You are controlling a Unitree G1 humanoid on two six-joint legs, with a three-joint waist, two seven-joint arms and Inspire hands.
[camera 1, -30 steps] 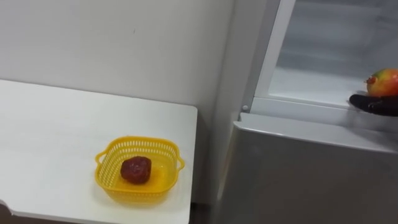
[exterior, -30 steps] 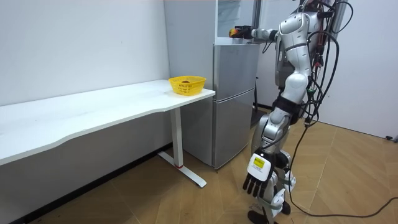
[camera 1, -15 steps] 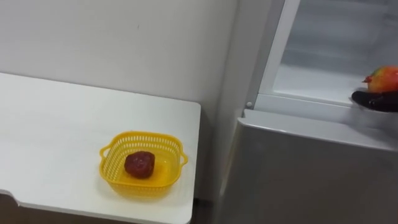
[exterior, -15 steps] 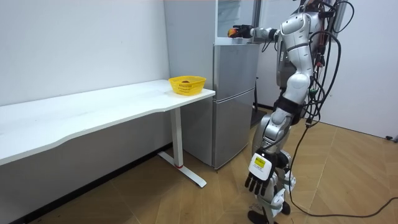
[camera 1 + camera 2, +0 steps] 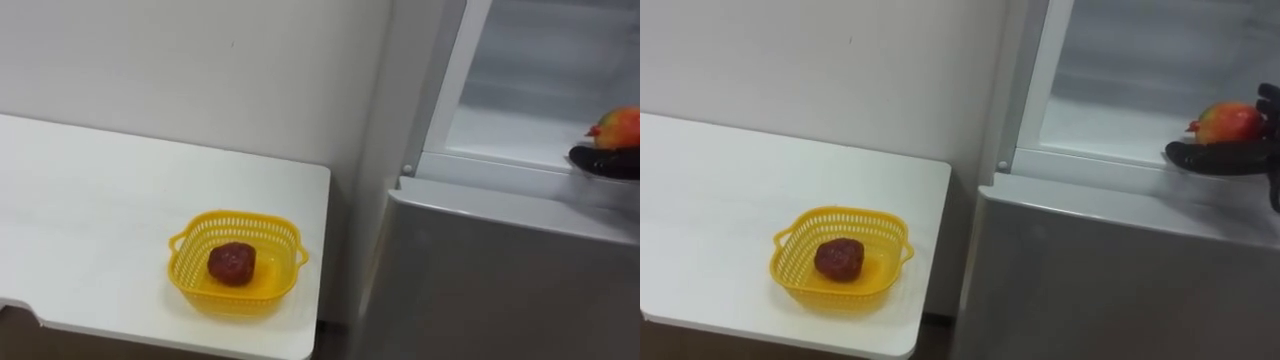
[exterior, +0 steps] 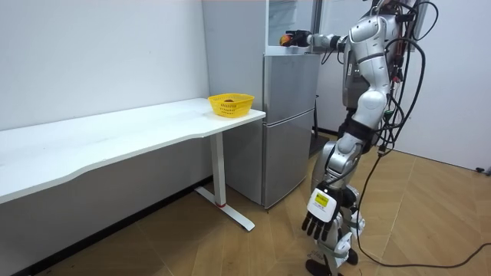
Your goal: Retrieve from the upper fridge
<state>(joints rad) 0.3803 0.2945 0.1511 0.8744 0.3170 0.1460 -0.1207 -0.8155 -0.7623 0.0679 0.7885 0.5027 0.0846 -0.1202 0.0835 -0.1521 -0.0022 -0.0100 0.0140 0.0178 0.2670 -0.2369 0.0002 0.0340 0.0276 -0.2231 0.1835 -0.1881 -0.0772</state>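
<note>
So the red-and-orange fruit [image 5: 1228, 121] is sitting right at the open front of the fridge's [image 5: 1110, 280] upper compartment [image 5: 1105, 125], over toward the right end of that opening and just above the sill where the fridge's lower door begins. The right hand [image 5: 1222, 157] is open beside it. The dark fingers [image 5: 1190, 153] are being kept close together underneath the fruit, pointed toward the fridge's left side, and the rest of the hand is being kept open at the fruit's right side, so the fruit isn't being clasped. In the room view the robot is being shown standing upright in front of the fridge, with the right arm being held out at about shoulder height to the fridge's top section. The left hand [image 6: 316, 222] is being hung low on the side away from the fridge, with its fingers being kept loose and straight, aimed at the floor. Just left of the fridge, a yellow basket [image 5: 835, 296] is being left sitting on the white table [image 5: 710, 190], at the table corner nearest the fridge, and a dark red lump [image 5: 839, 257] is being kept inside it.
</note>
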